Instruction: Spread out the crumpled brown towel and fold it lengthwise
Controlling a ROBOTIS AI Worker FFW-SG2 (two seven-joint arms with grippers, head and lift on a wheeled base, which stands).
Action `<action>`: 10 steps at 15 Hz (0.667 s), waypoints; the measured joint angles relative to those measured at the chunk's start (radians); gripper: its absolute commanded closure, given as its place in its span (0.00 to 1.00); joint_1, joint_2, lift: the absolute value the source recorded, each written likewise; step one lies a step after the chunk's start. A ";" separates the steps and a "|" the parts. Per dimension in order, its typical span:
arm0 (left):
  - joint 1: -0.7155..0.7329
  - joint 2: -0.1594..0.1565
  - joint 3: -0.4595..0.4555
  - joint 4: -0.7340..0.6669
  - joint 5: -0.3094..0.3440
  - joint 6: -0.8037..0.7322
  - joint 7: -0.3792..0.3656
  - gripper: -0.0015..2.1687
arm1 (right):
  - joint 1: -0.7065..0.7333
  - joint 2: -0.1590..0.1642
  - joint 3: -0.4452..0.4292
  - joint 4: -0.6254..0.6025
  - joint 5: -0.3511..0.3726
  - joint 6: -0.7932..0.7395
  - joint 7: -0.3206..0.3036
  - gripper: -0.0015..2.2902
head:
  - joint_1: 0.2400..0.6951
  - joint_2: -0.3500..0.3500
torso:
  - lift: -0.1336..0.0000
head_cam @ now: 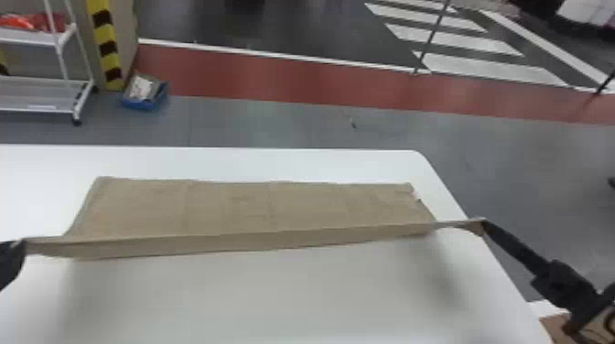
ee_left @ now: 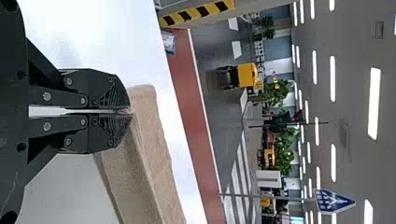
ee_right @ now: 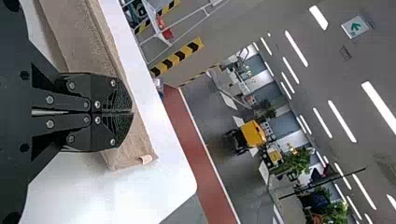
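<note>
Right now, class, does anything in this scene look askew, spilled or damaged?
Nothing stands out: the brown towel looks nearly smooth, its near edge held taut between left gripper and right gripper, as folding needs.

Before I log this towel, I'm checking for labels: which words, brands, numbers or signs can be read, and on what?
No words, brands or numbers can be read.
Pale tag at the edge of the brown towel: too small to read.
Blue sign on a thin pole: white symbol, no readable words.
Green-and-white sign high in the room: an arrow, no readable words.
</note>
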 measured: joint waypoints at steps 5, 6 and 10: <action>0.058 -0.028 0.064 -0.084 -0.002 0.107 -0.047 0.50 | 0.002 0.000 -0.024 -0.001 0.000 0.016 0.011 0.62 | 1.00 0.08 | 0.07; 0.068 -0.032 0.074 -0.095 -0.003 0.121 -0.053 0.50 | 0.003 0.000 -0.024 0.000 0.000 0.017 0.013 0.62 | 1.00 0.08 | 0.07; 0.091 -0.046 0.098 -0.126 -0.009 0.200 -0.061 0.50 | 0.005 0.000 -0.029 0.006 0.001 0.018 0.019 0.62 | 1.00 0.09 | 0.07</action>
